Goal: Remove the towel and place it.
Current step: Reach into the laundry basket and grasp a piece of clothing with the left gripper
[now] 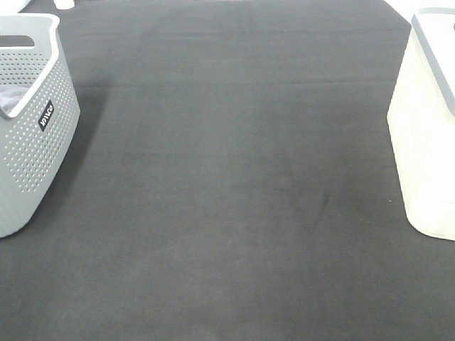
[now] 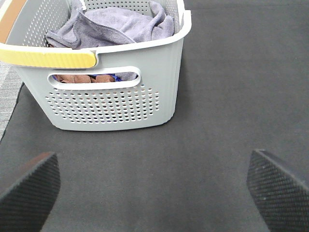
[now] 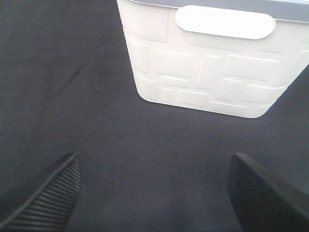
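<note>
Towel (image 2: 116, 24) bunched at top of grey perforated basket (image 2: 111, 104), over other cloths (image 2: 79, 78). High view: grey basket at 9 o'clock on black mat (image 1: 227, 177), white basket (image 3: 203, 72) at 3 o'clock. Left gripper (image 2: 152, 162): jaws wide apart, empty, facing grey basket. Right gripper (image 3: 154, 164): jaws wide apart, empty, facing white basket.

Tabletop (image 1: 227, 213): covered edge to edge with a dark charcoal mat of fine, felt-like texture. A faint straight band crosses it toward the far side, and a few shallow crease marks (image 1: 307, 193) show right of centre.

Grey perforated basket (image 1: 35, 142): stands upright on the mat at the left edge, with a small dark label on its side wall.

White basket (image 1: 425, 135): stands upright at the right edge, with a grey rim and raised rectangular panels. The two baskets are well apart.
</note>
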Tool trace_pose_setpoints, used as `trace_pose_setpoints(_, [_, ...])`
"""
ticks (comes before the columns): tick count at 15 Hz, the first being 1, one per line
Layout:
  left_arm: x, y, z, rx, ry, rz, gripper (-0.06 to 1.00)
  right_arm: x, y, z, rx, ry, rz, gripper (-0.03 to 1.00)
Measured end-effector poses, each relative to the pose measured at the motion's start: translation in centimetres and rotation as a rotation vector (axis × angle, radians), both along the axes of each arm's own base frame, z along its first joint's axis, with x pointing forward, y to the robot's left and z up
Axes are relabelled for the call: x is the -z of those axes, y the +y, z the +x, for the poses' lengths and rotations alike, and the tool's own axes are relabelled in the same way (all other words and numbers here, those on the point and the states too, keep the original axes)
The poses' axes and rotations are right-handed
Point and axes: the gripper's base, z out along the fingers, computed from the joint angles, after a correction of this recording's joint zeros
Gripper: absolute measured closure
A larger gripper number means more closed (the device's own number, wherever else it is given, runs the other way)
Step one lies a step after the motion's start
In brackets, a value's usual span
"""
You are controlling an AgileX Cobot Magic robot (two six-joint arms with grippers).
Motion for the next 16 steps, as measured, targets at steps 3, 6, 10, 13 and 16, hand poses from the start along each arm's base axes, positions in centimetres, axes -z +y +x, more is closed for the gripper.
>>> trace_pose_setpoints(3, [0.00, 0.00, 0.00, 0.000, 0.000, 0.000, -0.04, 0.00, 0.00, 0.00, 0.000, 0.000, 0.000, 0.21])
trace_pose_setpoints(6, [0.00, 0.00, 0.00, 0.000, 0.000, 0.000, -0.04, 0.00, 0.00, 0.00, 0.000, 0.000, 0.000, 0.21])
trace_pose_setpoints(10, [0.00, 0.00, 0.00, 0.000, 0.000, 0.000, -0.04, 0.00, 0.00, 0.00, 0.000, 0.000, 0.000, 0.21])
trace_pose_setpoints(13, [0.00, 0.00, 0.00, 0.000, 0.000, 0.000, -0.04, 0.00, 0.00, 0.00, 0.000, 0.000, 0.000, 0.21])
trace_pose_setpoints(16, [0.00, 0.00, 0.00, 0.000, 0.000, 0.000, -0.04, 0.00, 0.00, 0.00, 0.000, 0.000, 0.000, 0.21])
